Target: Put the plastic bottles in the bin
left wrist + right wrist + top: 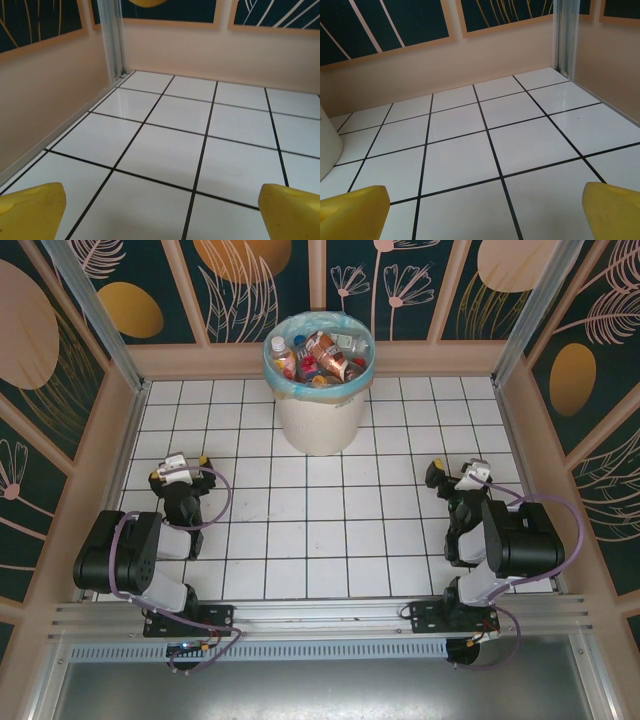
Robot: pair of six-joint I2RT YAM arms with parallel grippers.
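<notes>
The bin [318, 410], round and off-white with a light blue bag liner, stands at the far middle of the tiled table. Several plastic bottles [320, 358] lie piled inside it, with red labels, orange and blue caps. My left gripper [178, 466] is raised at the near left, open, its yellow fingertips [32, 210] wide apart over bare tile with nothing between them. My right gripper [460, 470] sits at the near right, also open and empty, yellow fingertips [612, 210] spread. The bin's wall [327, 145] shows at the left edge of the right wrist view.
Peach walls with dark floral panels enclose the white tiled table [320, 530] on three sides. Metal corner posts [112, 40] stand at the far corners. Both arm bases sit on the rail [320, 618] at the near edge.
</notes>
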